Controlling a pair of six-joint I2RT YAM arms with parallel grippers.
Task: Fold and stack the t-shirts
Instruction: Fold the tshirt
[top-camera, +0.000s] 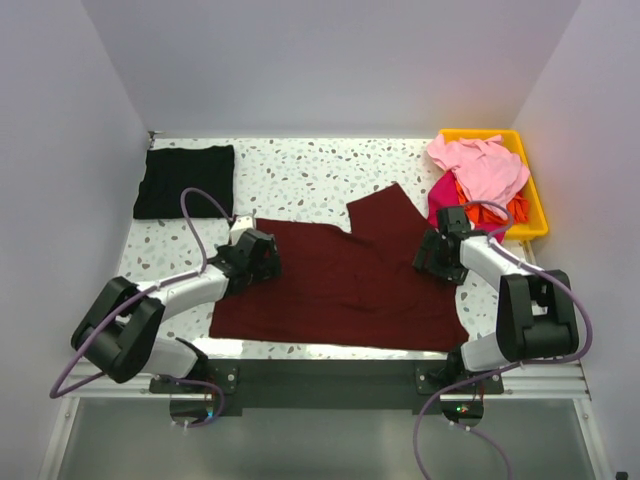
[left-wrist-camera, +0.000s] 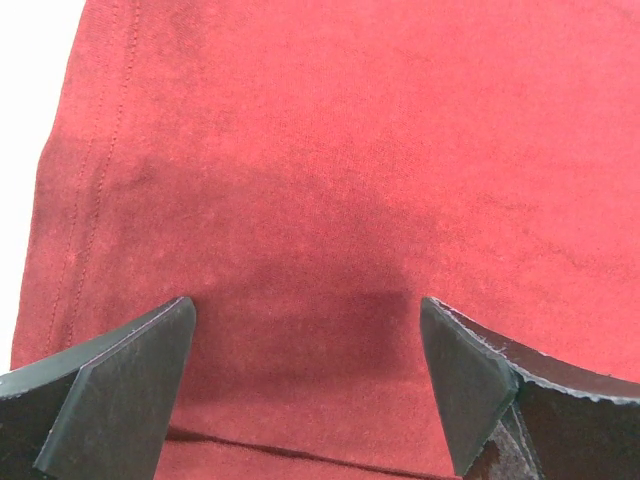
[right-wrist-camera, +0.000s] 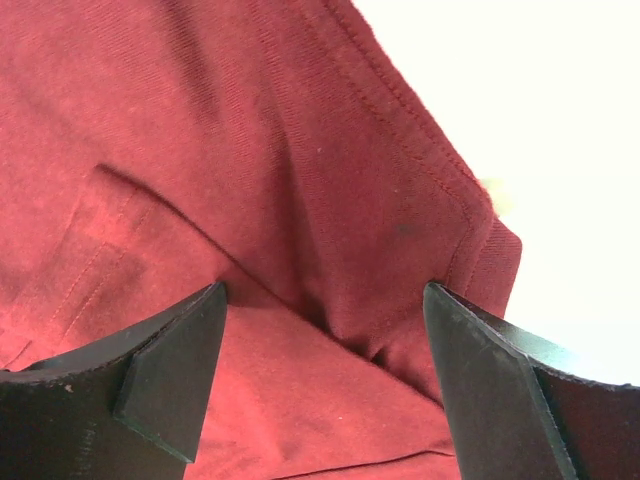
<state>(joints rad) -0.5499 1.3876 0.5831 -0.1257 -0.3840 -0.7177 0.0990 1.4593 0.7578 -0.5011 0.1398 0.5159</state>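
A large dark maroon t-shirt lies spread across the table, with one sleeve folded up toward the back. My left gripper stands open over the shirt's left edge, and flat maroon cloth lies between its fingers. My right gripper is open at the shirt's right edge. A hemmed fold of the cloth lies under its wide jaws, not pinched. A folded black t-shirt lies at the back left. Pink, magenta and orange t-shirts are heaped at the back right.
A yellow plastic bin at the back right holds the heap of shirts, which spills over its left rim. White walls close in both sides and the back. Speckled tabletop shows between the black shirt and the bin.
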